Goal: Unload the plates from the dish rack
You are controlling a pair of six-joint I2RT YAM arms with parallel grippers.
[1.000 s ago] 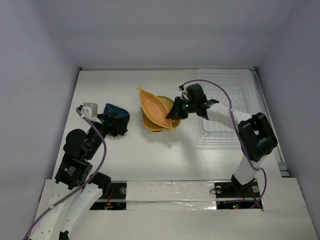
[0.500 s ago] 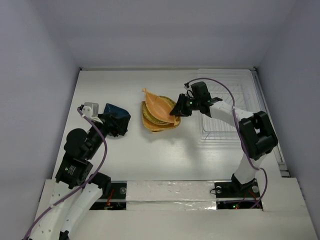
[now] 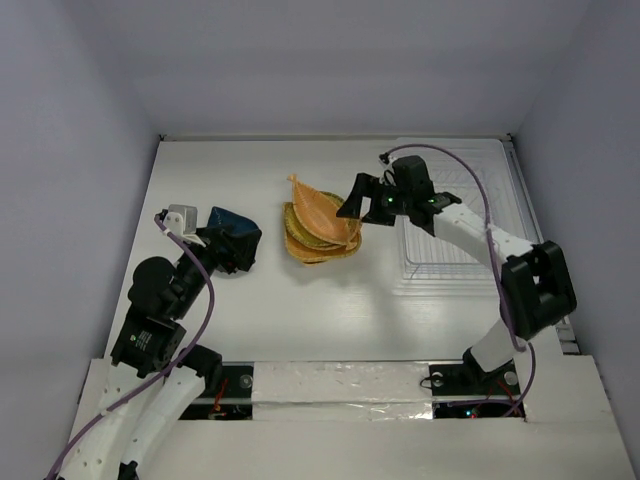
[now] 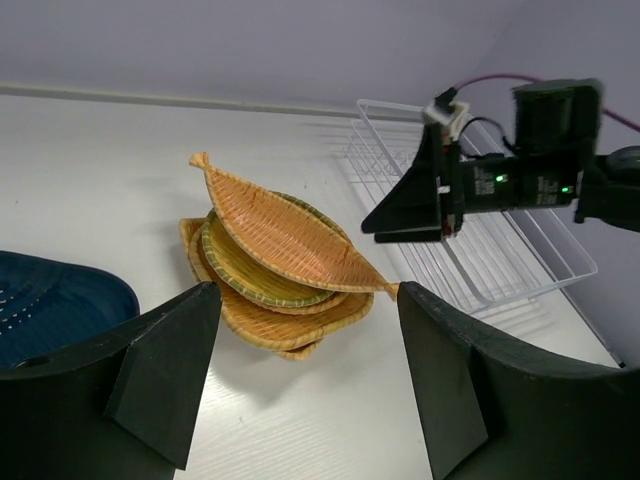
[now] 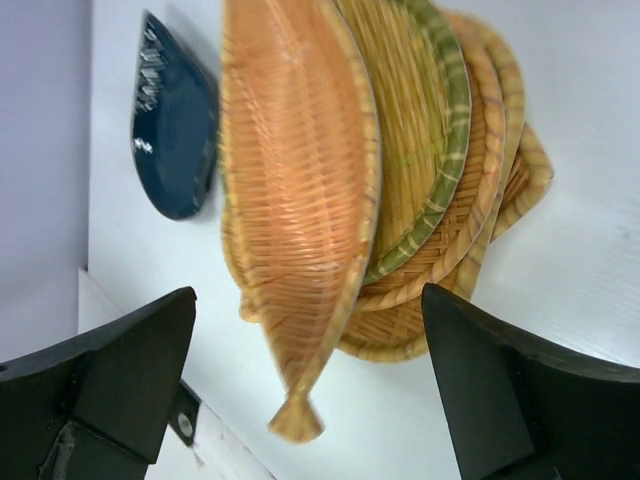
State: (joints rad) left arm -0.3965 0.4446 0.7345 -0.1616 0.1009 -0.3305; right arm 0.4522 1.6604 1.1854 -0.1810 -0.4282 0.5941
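Hovers with right gripper (image 3: 352, 208) wide apart, empty, over orange plates (image 3: 318, 232) stacked mid-counter, left of dish rack (image 3: 452, 225) at right edge. Rests with left gripper (image 4: 300, 390) equally wide, empty, beside blue plate (image 3: 234, 230).

Left arm (image 3: 150, 330) is sitting folded at the near left, its forearm angling up toward the far right. The left gripper (image 3: 232, 248) is pointing the same way, low over the table. In its wrist view its two dark fingers (image 4: 160, 375) are standing wide apart with nothing between them.

Right arm (image 3: 480, 240) is rising from its base at the near right, bending at the elbow and reaching far and left across the middle. The right gripper (image 3: 352, 203) is facing left, its fingers (image 5: 125, 380) spreading wide and gripping nothing.
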